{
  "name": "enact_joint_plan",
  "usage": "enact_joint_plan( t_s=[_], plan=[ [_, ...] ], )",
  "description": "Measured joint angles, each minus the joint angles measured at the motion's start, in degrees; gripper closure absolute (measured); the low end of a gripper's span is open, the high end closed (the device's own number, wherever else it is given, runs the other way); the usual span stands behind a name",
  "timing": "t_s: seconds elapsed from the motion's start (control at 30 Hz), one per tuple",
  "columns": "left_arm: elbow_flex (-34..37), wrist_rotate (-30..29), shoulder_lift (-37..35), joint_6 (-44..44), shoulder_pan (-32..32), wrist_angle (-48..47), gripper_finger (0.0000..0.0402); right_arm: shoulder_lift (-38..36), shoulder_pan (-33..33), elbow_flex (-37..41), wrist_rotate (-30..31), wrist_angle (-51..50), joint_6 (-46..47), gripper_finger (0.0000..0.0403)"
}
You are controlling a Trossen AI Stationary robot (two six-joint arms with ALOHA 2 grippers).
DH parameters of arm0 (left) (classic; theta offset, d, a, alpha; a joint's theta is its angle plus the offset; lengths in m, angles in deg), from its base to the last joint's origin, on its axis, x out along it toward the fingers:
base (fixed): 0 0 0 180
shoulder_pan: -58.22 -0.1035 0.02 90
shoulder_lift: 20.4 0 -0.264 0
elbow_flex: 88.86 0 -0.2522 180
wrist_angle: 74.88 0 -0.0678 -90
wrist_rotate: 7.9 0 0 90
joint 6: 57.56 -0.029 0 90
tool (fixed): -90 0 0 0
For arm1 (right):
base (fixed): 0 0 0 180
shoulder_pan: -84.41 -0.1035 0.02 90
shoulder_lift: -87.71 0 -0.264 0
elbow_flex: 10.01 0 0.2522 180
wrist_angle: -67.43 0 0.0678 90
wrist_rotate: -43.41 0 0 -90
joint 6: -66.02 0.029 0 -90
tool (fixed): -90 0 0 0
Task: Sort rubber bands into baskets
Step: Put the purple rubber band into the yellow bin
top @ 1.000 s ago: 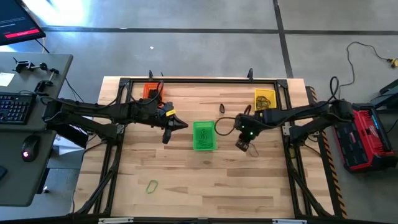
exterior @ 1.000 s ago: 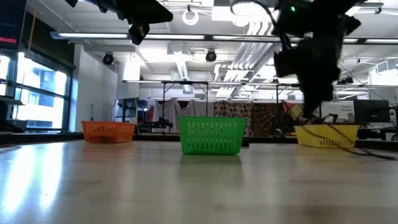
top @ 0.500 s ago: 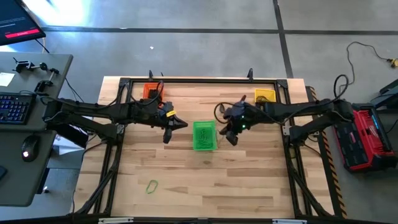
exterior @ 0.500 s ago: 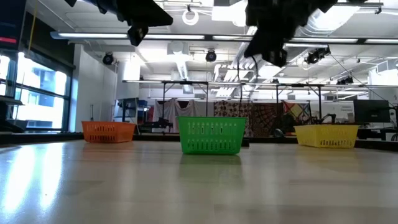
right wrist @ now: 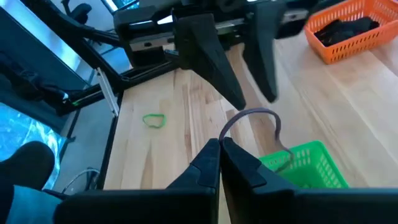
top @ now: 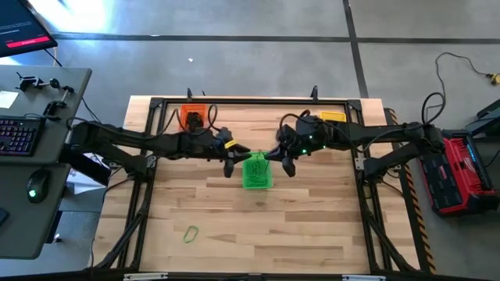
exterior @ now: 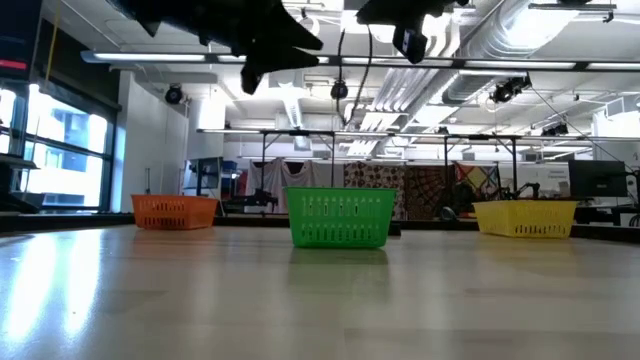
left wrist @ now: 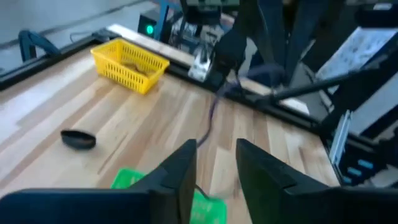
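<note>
Two grippers over green basket [top: 256, 171], left gripper [top: 230, 167] jaws spread, right gripper [right wrist: 221, 155] pinching dangling rubber band [right wrist: 249, 115]

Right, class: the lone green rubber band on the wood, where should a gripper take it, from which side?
Pinch one strand of the green rubber band from straight above: it lies flat on the table, a thin open loop.
</note>
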Motion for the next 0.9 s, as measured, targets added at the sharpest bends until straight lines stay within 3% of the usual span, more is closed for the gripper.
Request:
enact_joint_plan(
  t_s=[0.23,0.67,0.77,0.9],
  plan=[
    [-0.07,0.35,4.22,0.48,-0.52,10.11,0.0271,0.00,-0.01,-0.10,-0.05,0.53,-1.29,0.0403],
    [-8.27,1.64,8.51,-8.93,-0.48,8.96,0.0272,0.00,-0.01,-0.10,-1.52,1.13,-2.82,0.0403],
    [-9.66,1.64,8.45,-11.30,-0.48,7.42,0.0289,0.00,-0.01,-0.10,-1.52,1.13,-2.82,0.0403],
    [-11.31,2.34,8.50,-14.99,-0.46,5.30,0.0346,0.00,-0.01,-0.11,-0.31,0.58,-2.77,0.0403]
  ],
)
